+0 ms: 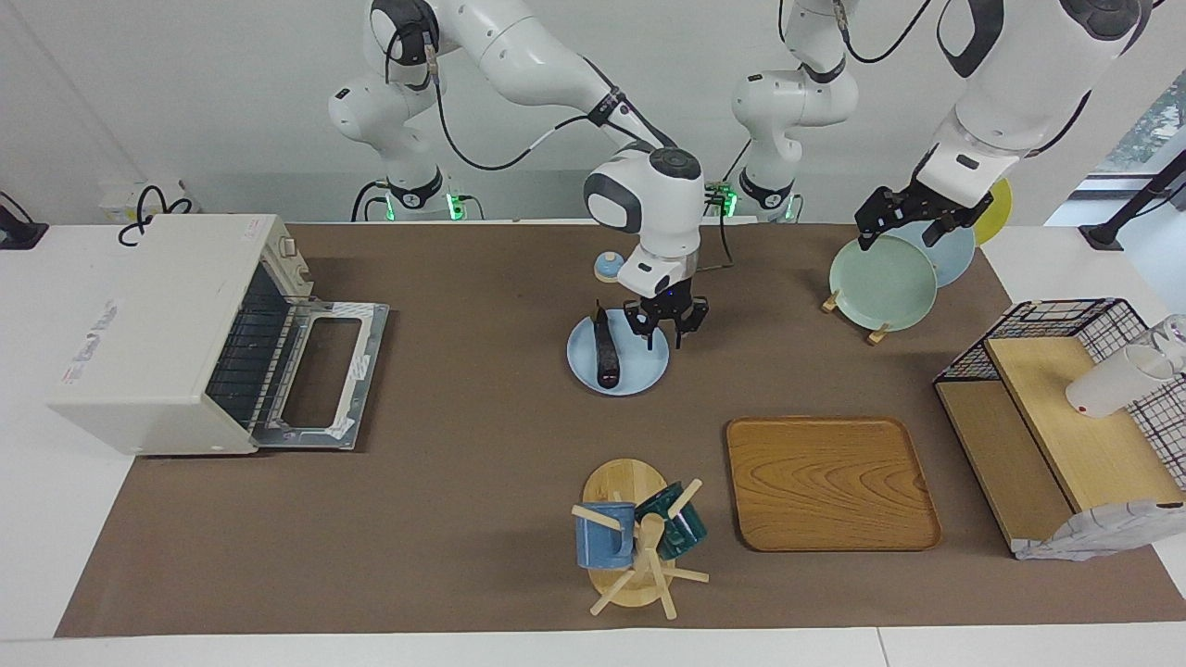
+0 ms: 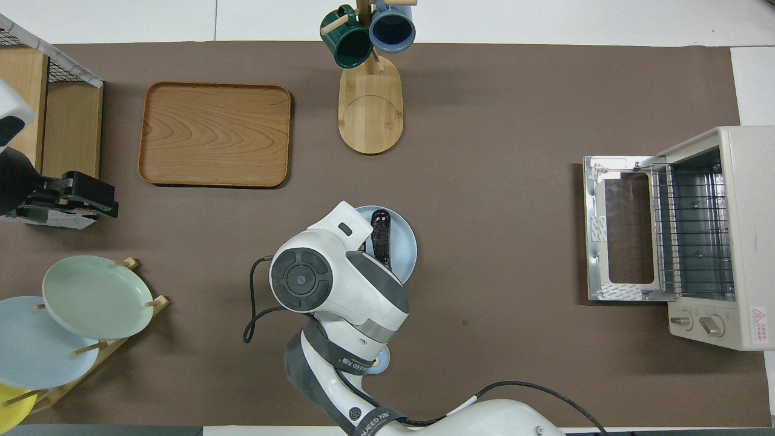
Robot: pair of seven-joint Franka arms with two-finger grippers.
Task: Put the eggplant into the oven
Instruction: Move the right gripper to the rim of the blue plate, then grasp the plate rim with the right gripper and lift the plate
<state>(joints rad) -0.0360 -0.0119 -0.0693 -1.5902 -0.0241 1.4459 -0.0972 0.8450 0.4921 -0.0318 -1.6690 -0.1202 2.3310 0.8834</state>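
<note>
Overhead, the right gripper [image 1: 665, 335] is hidden by its own arm above the eggplant [image 1: 606, 351]; it holds nothing, its finger gap unreadable.

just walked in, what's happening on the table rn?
The right gripper hangs low over the light blue plate, beside the long dark purple eggplant that lies on it; nothing is gripped yet. The boxy white toaster oven stands at the right arm's end of the table, its door folded down and the wire rack bare. The left gripper is open, up by the near end of the wooden shelf, holding nothing; that arm waits.
</note>
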